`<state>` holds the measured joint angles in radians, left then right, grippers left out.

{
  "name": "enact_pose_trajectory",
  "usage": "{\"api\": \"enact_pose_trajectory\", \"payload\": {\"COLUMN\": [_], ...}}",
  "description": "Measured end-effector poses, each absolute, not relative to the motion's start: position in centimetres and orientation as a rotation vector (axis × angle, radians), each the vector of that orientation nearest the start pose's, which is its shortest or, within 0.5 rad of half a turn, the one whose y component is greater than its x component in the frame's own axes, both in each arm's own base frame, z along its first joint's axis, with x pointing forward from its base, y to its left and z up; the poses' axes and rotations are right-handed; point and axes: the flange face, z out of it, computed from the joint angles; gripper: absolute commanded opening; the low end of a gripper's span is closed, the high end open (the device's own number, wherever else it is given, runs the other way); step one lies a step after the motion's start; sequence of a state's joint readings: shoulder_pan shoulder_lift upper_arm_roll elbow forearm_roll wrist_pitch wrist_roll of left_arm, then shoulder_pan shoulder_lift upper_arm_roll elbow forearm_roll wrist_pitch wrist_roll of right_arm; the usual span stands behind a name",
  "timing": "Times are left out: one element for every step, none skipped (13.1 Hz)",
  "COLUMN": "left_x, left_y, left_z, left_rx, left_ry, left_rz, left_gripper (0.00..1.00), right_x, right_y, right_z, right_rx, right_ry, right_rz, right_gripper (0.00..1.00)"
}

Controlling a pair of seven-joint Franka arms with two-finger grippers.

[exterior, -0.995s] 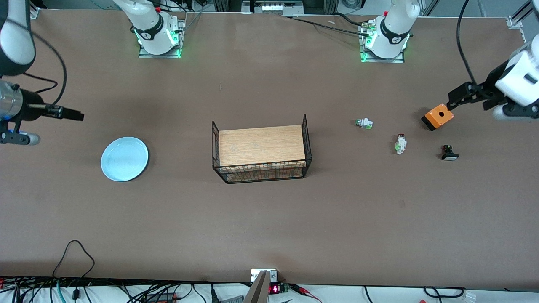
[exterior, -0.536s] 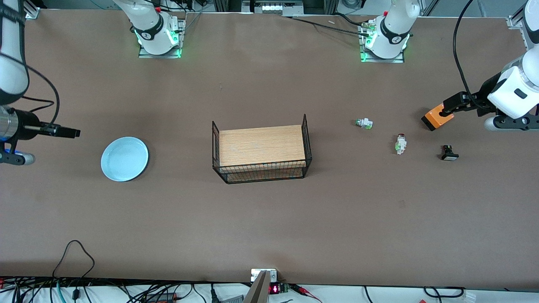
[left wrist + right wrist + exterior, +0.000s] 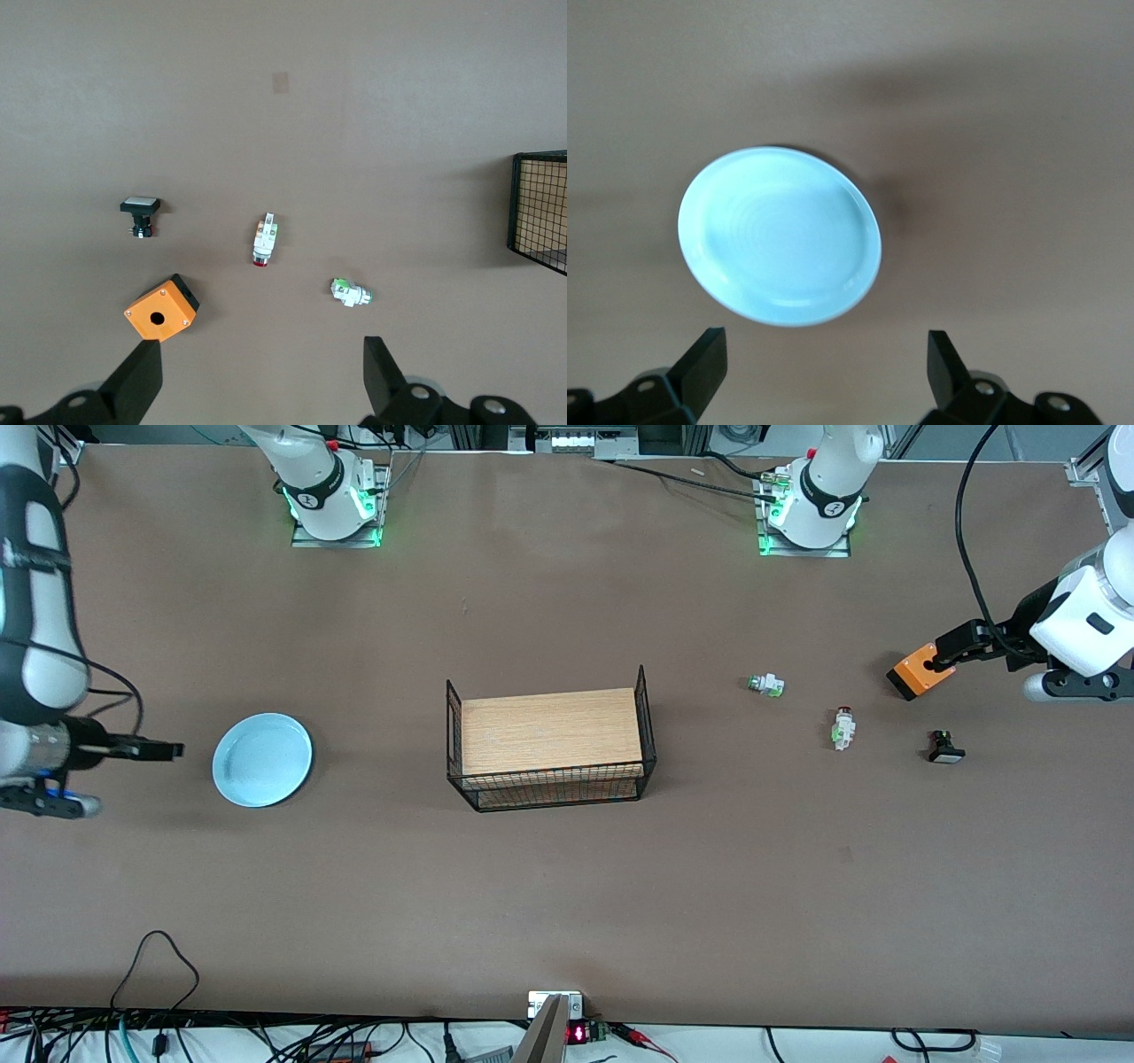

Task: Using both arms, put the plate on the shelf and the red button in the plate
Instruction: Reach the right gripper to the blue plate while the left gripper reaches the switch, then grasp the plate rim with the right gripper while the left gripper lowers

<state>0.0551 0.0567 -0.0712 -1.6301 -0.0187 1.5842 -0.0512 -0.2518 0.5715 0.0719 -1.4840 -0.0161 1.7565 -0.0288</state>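
The pale blue plate [image 3: 262,760] lies flat toward the right arm's end of the table and also shows in the right wrist view [image 3: 780,235]. My right gripper [image 3: 164,750] hangs open and empty beside the plate's rim, apart from it; the right wrist view shows the gripper [image 3: 824,372] with wide jaws. The red button [image 3: 842,727], a whitish-green body with a dark red cap, lies on its side toward the left arm's end, and shows in the left wrist view [image 3: 264,241]. My left gripper [image 3: 946,651] is open and empty over the orange box, with its wrist view showing it [image 3: 261,381] above the box and the small parts.
A black wire basket [image 3: 456,731] holding a wooden board stands at mid-table. An orange box with a hole [image 3: 914,676] [image 3: 161,308], a white-green part without a cap [image 3: 766,685] [image 3: 352,292] and a black button with a white face [image 3: 946,747] [image 3: 141,212] lie around the red button.
My right gripper has moved nearer to the front camera, now level with the plate beside its rim. My left gripper shifted over the orange box, then held. No object moved.
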Motion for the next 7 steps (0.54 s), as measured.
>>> {"api": "enact_pose_trajectory", "payload": {"left_x": [56.9, 57.1, 57.2, 57.3, 57.4, 57.5, 57.6], "left_y": [-1.0, -1.0, -1.0, -1.1, -1.2, -1.4, -1.5], "left_z": [56.2, 55.8, 55.5, 55.2, 55.0, 54.8, 54.6], "left_rx": [-3.156, -3.155, -3.155, -3.155, -3.155, -3.154, -3.154], "left_ry": [-0.057, -0.057, -0.056, -0.055, -0.05, -0.046, -0.042], "left_rz": [0.174, 0.184, 0.193, 0.201, 0.208, 0.214, 0.219], "left_gripper": [1.0, 1.0, 1.0, 1.0, 1.0, 1.0, 1.0], "right_x": [66.2, 66.5, 66.7, 67.0, 67.1, 67.2, 67.2], "right_y": [-12.5, -12.1, -11.7, -11.3, -10.9, -10.8, -10.8], "right_z": [30.0, 28.1, 26.6, 25.4, 24.5, 23.6, 22.8], "right_rx": [-3.04, -3.036, -3.034, -3.035, -3.035, -3.034, -3.031], "right_ry": [0.22, 0.213, 0.203, 0.192, 0.185, 0.179, 0.168], "right_rz": [0.459, 0.468, 0.471, 0.469, 0.466, 0.469, 0.475], "right_gripper": [1.0, 1.0, 1.0, 1.0, 1.0, 1.0, 1.0]}}
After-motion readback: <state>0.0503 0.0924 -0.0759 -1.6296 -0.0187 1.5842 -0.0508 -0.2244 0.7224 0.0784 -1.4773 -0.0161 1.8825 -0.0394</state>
